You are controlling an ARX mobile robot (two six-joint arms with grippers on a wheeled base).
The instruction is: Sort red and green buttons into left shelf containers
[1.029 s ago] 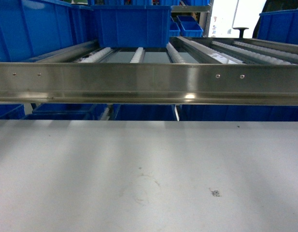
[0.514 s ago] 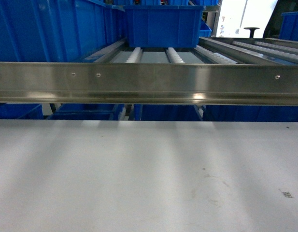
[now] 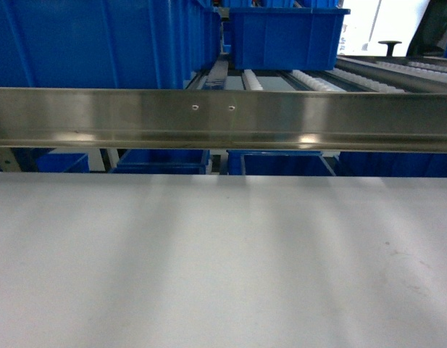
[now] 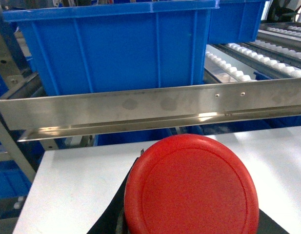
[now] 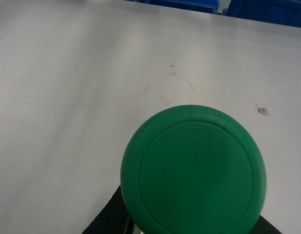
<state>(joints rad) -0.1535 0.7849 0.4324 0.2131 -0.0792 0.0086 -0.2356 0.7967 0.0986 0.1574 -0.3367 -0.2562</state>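
In the left wrist view the red button's (image 4: 191,187) round cap fills the lower middle, facing the camera. My left gripper (image 4: 189,230) is shut on it, and black fingers (image 4: 110,218) show at either side below the cap. It hangs over the white table's left end, in front of a large blue container (image 4: 116,53) on the shelf. The right wrist view shows the green button's (image 5: 193,170) cap with my right gripper (image 5: 189,231) shut on it, black fingers (image 5: 102,220) beneath, above the white table. Neither gripper shows in the head view, where blue containers (image 3: 85,43) stand at the left.
A steel rail (image 3: 223,119) runs across the shelf front, above the white table (image 3: 223,261). Behind it lie roller tracks (image 3: 317,78) and another blue bin (image 3: 285,36). More blue bins (image 3: 165,161) sit below the rail. The table's left edge (image 4: 33,195) shows in the left wrist view.
The head view has swung left. The shelf, its bins and the rail screws have slid right in the frame, and the small mark on the table has left the view.
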